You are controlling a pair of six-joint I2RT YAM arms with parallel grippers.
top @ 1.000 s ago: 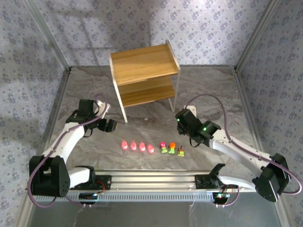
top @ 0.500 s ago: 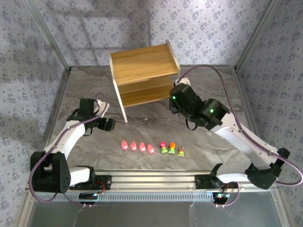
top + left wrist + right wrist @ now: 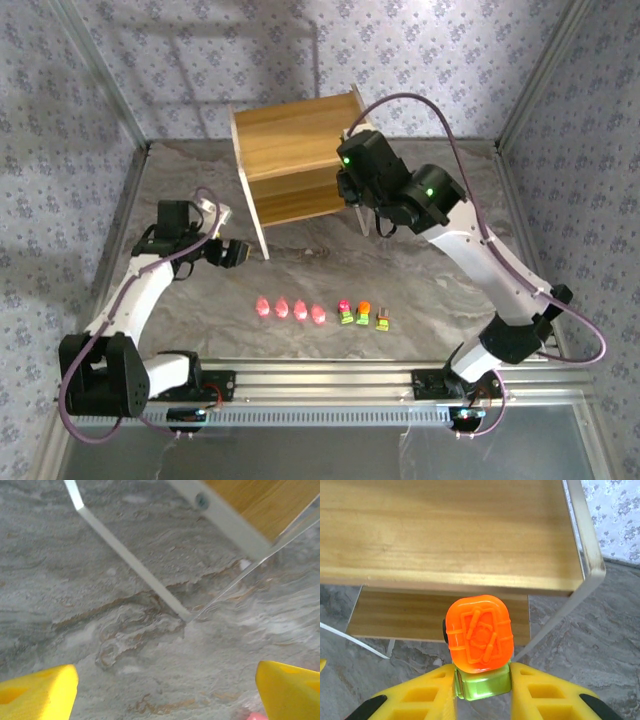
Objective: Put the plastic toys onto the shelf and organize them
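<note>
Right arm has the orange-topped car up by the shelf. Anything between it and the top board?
Nothing visible does. The right gripper is shut on the orange-topped car close to the shelf, and the top board ahead lies bare. The white corner post stands off to the right.

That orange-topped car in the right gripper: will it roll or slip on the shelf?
The orange-topped car looks like rigid plastic, unlikely to deform in the right gripper. Pinched only at its green base, it might pivot. A dark wheel shows, so it may roll on the smooth shelf.
</note>
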